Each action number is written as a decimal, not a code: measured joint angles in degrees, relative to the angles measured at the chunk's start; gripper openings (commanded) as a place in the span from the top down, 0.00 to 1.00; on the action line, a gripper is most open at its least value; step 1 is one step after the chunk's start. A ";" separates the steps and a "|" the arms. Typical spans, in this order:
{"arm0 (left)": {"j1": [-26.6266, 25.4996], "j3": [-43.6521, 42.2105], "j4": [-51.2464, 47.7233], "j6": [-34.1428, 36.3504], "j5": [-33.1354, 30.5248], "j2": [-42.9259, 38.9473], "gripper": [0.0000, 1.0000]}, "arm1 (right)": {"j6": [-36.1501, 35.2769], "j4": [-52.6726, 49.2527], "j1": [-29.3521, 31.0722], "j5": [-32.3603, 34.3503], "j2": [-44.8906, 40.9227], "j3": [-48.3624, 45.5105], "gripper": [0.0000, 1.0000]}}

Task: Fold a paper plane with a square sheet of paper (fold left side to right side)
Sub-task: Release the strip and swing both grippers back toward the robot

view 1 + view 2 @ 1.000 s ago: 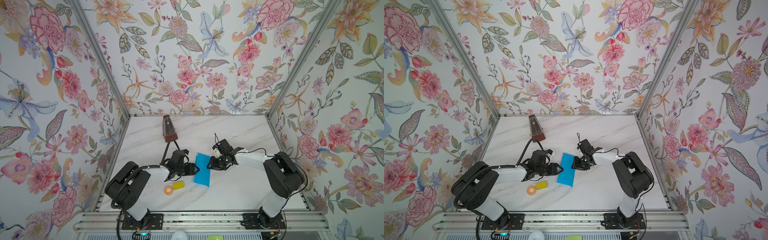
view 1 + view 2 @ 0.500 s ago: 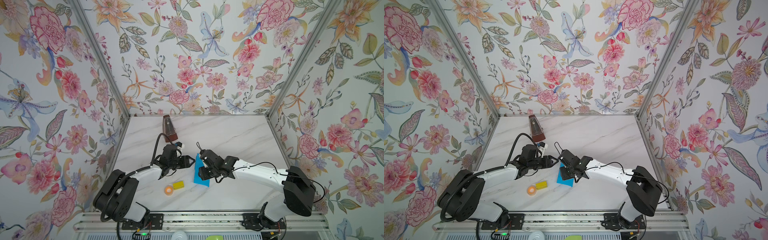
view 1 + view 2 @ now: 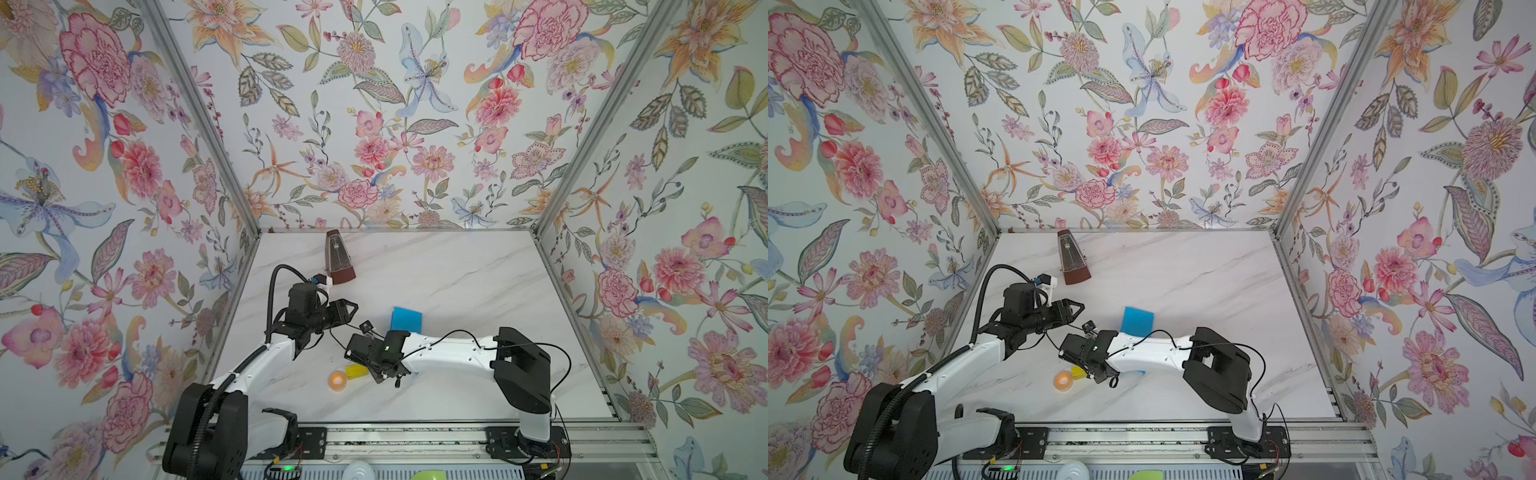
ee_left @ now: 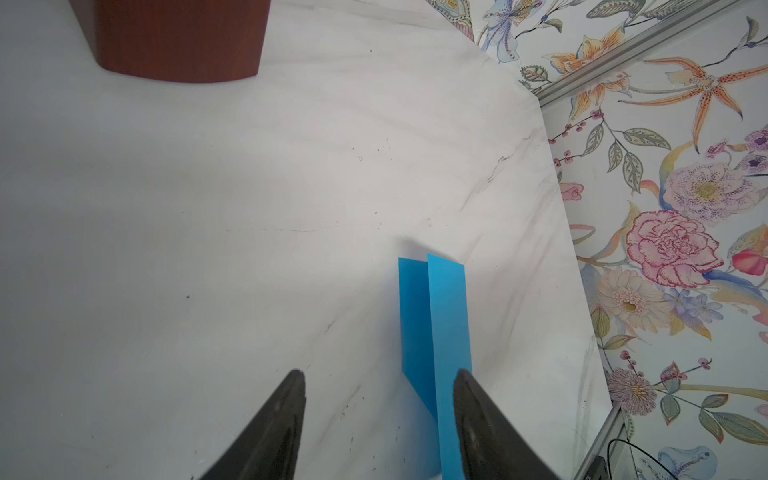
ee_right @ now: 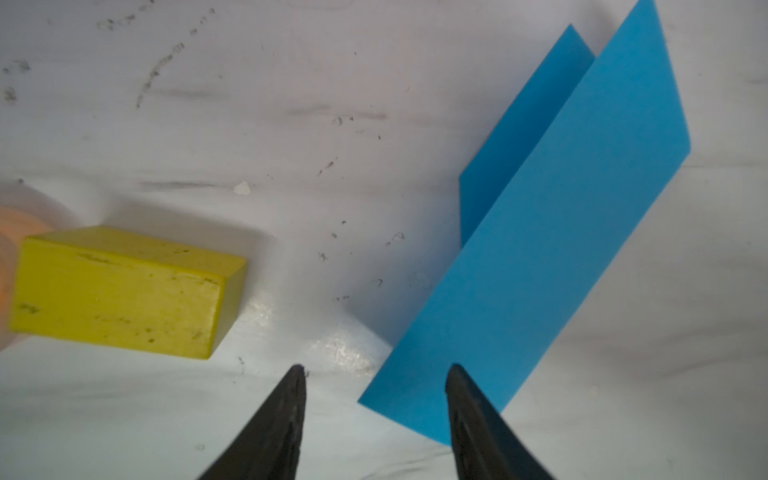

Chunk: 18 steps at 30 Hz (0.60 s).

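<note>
The square sheet of paper [image 3: 406,320] [image 3: 1137,321] is bright blue and lies folded in half on the marble table; my right arm hides its near part in both top views. The wrist views show its upper flap [image 5: 561,216] [image 4: 449,316] a little raised and offset from the lower layer. My right gripper [image 3: 388,377] [image 5: 376,368] hangs open over the paper's near corner, with nothing between its fingers. My left gripper [image 3: 351,311] [image 4: 378,374] is open and empty, left of the paper and above the table. No paper plane is in view.
A small yellow block [image 3: 356,371] [image 5: 120,291] and an orange tape roll [image 3: 337,379] lie just left of my right gripper. A brown metronome [image 3: 338,259] [image 4: 178,37] stands at the back left. Flowered walls close in three sides.
My right arm has swung left across the paper to its near end, and its jaws have opened wider. My left gripper has drawn back from the paper's left edge and risen.
</note>
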 measured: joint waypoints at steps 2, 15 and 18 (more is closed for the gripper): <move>0.17 -0.48 -0.46 0.24 0.00 -0.39 0.41 | 0.26 -1.68 0.55 1.49 0.90 0.46 0.47; 0.35 -2.62 -0.76 0.39 0.07 -1.25 0.41 | 0.98 -5.38 1.68 4.17 2.56 1.14 0.64; 0.35 -2.62 -0.76 0.39 0.17 -1.25 0.41 | 1.14 -5.62 1.75 4.26 2.56 1.14 0.70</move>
